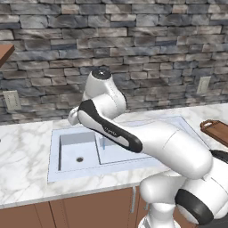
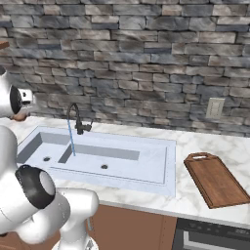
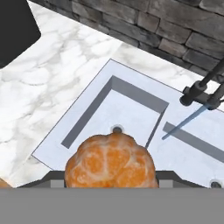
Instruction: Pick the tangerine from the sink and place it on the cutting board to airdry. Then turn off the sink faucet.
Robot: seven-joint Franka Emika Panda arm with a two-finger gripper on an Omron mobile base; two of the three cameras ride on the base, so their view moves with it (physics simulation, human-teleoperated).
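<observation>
Tangerine (image 3: 110, 161) sits clamped between the gripper (image 3: 110, 177) fingers, held up over the sink's (image 2: 146, 168) smaller bowl, drain hole right behind it in hand view. Sink faucet (image 2: 77, 118) at the back edge, thin blue stream running into the basin. Cutting board (image 2: 215, 181) on the marble counter (image 1: 24, 151) right of sink, bare.

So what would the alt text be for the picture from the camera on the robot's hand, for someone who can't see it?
A bumpy orange tangerine sits large at the bottom, held in the end effector above a pale blue-grey double sink set in a white marble counter. At right, a black faucet runs a thin blue stream into the basin, with a grey stone wall behind.
</observation>
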